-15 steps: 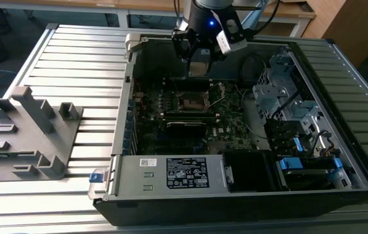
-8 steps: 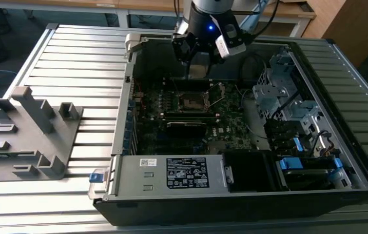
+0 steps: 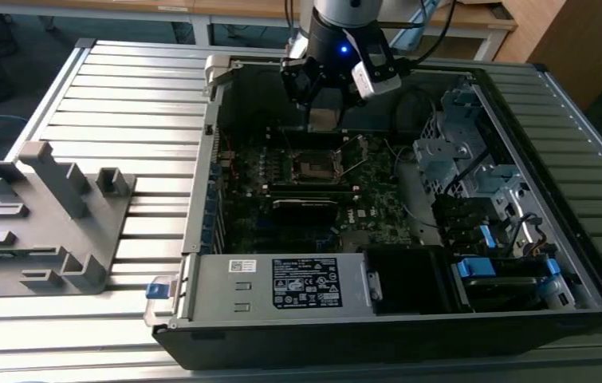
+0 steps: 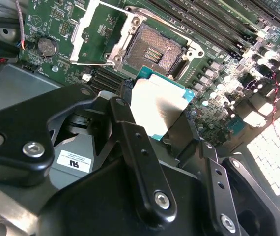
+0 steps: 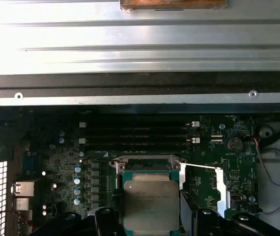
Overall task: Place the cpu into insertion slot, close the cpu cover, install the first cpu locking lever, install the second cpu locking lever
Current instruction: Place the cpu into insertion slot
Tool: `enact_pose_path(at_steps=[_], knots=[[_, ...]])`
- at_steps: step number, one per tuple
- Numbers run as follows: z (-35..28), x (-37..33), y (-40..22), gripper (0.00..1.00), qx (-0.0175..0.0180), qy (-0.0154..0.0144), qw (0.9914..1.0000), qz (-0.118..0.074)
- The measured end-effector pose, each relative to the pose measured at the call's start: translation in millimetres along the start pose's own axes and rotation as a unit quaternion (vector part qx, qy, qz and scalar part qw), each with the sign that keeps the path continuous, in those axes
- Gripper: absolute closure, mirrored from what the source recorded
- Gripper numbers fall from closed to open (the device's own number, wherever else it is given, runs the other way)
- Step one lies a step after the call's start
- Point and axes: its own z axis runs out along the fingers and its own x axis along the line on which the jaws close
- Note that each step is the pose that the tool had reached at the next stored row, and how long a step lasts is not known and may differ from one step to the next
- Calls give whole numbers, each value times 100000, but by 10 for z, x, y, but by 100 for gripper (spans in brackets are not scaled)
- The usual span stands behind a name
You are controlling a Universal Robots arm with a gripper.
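Fingers of the pincer (image 4: 158, 109) are clamped on the cpu (image 4: 160, 101), held clear of the empty insertion slot (image 4: 152, 49). Beside that slot, the cpu cover (image 4: 82, 27) lies flipped open.

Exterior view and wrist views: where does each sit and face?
Exterior view: off the arm, high, looking down into the case; arm and gripper show.
First wrist view: on the wrist, looking across the motherboard toward the case wall; fingers show.
Second wrist view: on the wrist, looking along the fingers at the insertion slot.
Both wrist views share the gripped cpu.
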Motion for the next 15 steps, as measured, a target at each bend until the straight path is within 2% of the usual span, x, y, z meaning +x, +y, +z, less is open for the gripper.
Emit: enact_pose_path(at_steps=[8, 15], knots=[[9, 0, 0, 46, -21, -10, 100000, -2], [85, -2, -8, 46, -2, -2, 100000, -3]])
